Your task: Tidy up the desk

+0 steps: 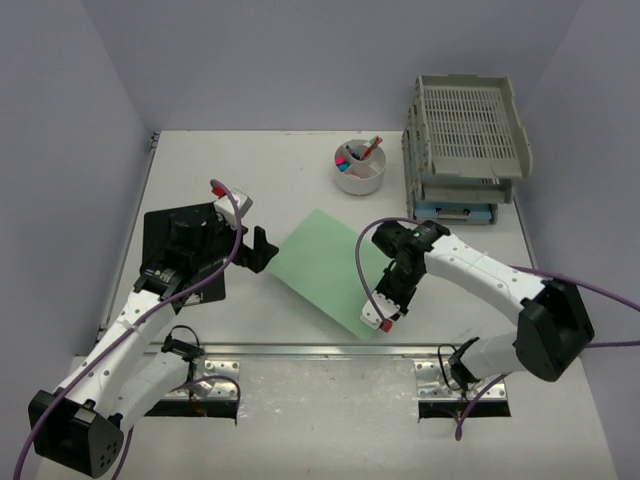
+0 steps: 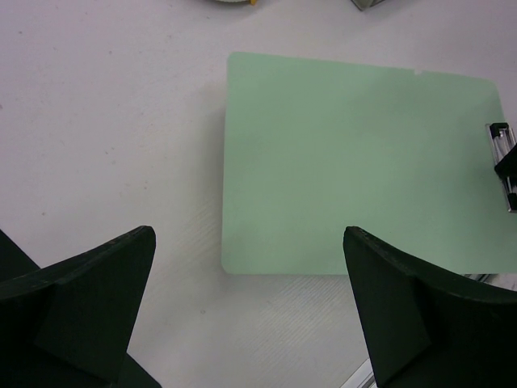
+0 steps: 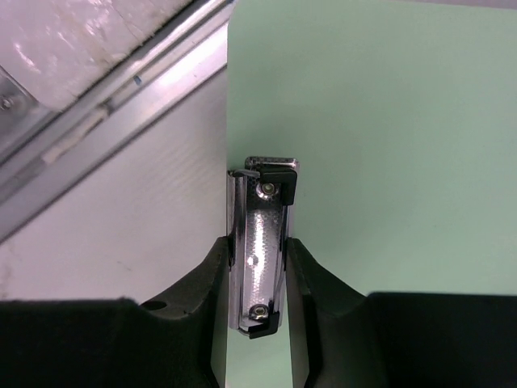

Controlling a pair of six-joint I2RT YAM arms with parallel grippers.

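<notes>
"So why does the right gripper [image 3: 257,257] pinch the clip [image 3: 266,218]?"

"It squeezes the clip from both sides. That looks like the best handle for moving the board [image 1: 325,265], whose clip end is held up off the desk [image 1: 250,160]."

"And the left gripper [image 2: 249,234]?"

"Wide open, holding nothing, just by the board's other end. Maybe it is there to help."

"Where is the desk?"

"Under everything, flat, its rail [image 1: 320,350] at the near edge. Its long way is hard to tell. The board runs slanted, far-left to near-right, clip end by the rail."
</notes>
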